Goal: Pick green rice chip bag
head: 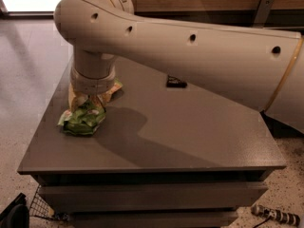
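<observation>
The green rice chip bag (83, 120) lies crumpled near the left edge of the grey table (190, 137). It is bright green with paler patches. My gripper (89, 101) hangs straight down from the thick cream wrist, right over the bag's far end and touching it. The wrist hides most of the gripper. A yellowish patch shows at the green bag's far end, partly under the wrist.
A small black bar wrapper (176, 82) lies at the table's far middle. My big cream arm (204, 51) spans the view from the right. The table's left edge is close to the bag. A wire basket (42, 206) and a cable (271, 215) are on the floor.
</observation>
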`<action>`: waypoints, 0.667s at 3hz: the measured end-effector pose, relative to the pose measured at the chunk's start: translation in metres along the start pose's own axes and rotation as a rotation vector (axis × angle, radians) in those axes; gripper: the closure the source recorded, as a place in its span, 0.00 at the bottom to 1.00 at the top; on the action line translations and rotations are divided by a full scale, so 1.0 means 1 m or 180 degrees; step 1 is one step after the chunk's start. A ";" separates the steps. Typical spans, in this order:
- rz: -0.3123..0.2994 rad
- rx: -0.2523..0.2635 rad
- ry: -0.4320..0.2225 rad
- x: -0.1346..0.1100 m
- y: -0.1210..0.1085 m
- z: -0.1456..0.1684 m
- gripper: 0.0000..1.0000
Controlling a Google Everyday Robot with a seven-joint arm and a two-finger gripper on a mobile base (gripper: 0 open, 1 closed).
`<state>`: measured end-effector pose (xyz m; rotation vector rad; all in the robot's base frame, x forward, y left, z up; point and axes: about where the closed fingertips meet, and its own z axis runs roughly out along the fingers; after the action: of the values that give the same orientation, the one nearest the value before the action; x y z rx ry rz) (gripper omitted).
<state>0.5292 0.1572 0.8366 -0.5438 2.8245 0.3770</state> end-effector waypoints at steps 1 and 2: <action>-0.0133 -0.0295 -0.0226 -0.008 -0.008 -0.027 1.00; -0.0355 -0.0530 -0.0592 -0.016 -0.027 -0.086 1.00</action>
<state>0.5385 0.1130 0.9164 -0.6598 2.5866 0.6110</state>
